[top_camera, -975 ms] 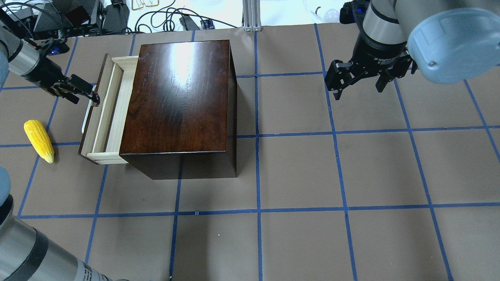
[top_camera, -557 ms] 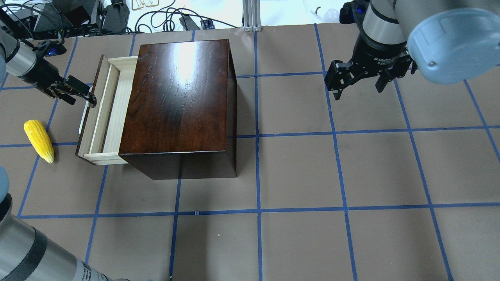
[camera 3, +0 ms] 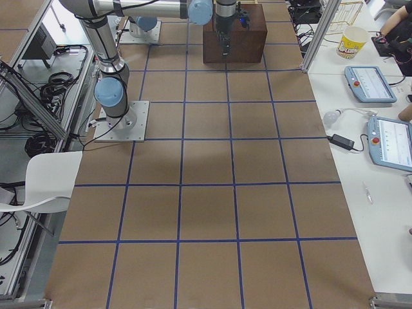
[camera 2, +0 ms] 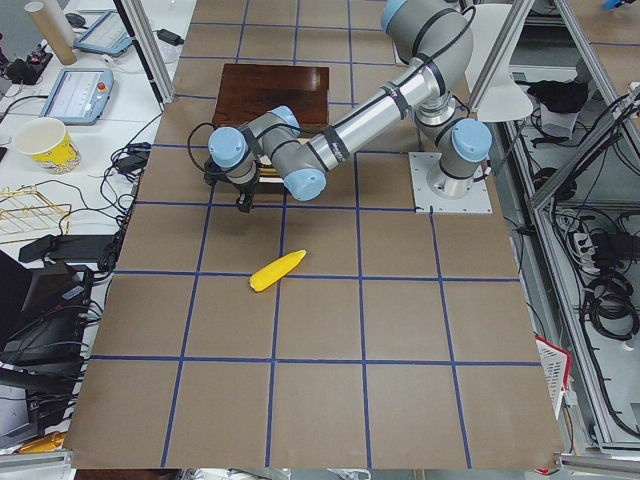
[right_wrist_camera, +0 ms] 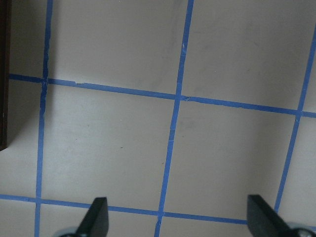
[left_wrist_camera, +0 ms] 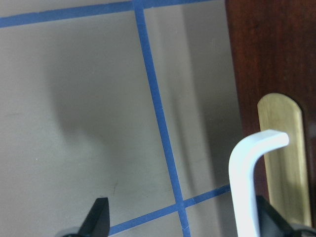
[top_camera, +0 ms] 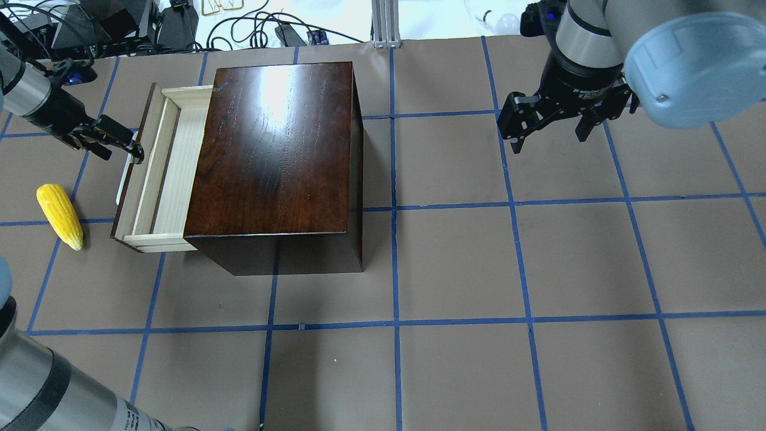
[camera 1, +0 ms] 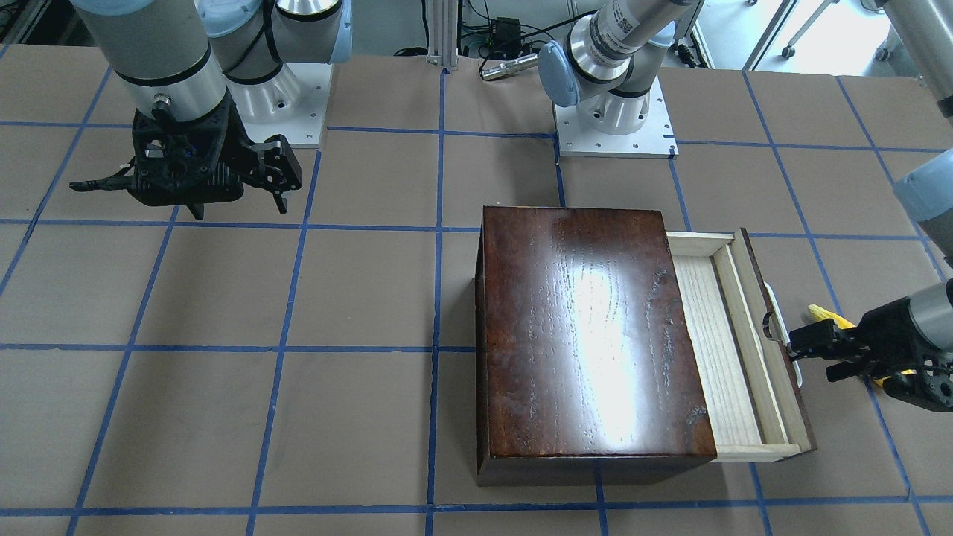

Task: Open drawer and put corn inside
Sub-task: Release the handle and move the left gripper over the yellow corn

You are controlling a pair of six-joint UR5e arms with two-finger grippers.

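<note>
The drawer (top_camera: 157, 173) sticks partly out of the left side of the dark-brown box (top_camera: 275, 149), and its pale-wood tray shows empty. My left gripper (top_camera: 125, 152) is open at the drawer front. In the left wrist view the white handle (left_wrist_camera: 246, 187) stands just inside one finger (left_wrist_camera: 270, 217), with the other finger far off. The yellow corn (top_camera: 60, 216) lies on the table left of the drawer, apart from the gripper; the front view shows only part of the corn (camera 1: 828, 316) behind my left gripper (camera 1: 813, 354). My right gripper (top_camera: 547, 136) is open and empty, well to the right.
Brown paper with a blue tape grid covers the table (top_camera: 455, 269). Cables and equipment (top_camera: 119, 24) lie past the far edge. The arm bases (camera 1: 614, 126) stand at the robot's side. In the left side view the corn (camera 2: 278, 270) lies on open table.
The drawer has slid further out to the left. My left gripper has moved left with the handle. The corn and my right gripper have not moved.
</note>
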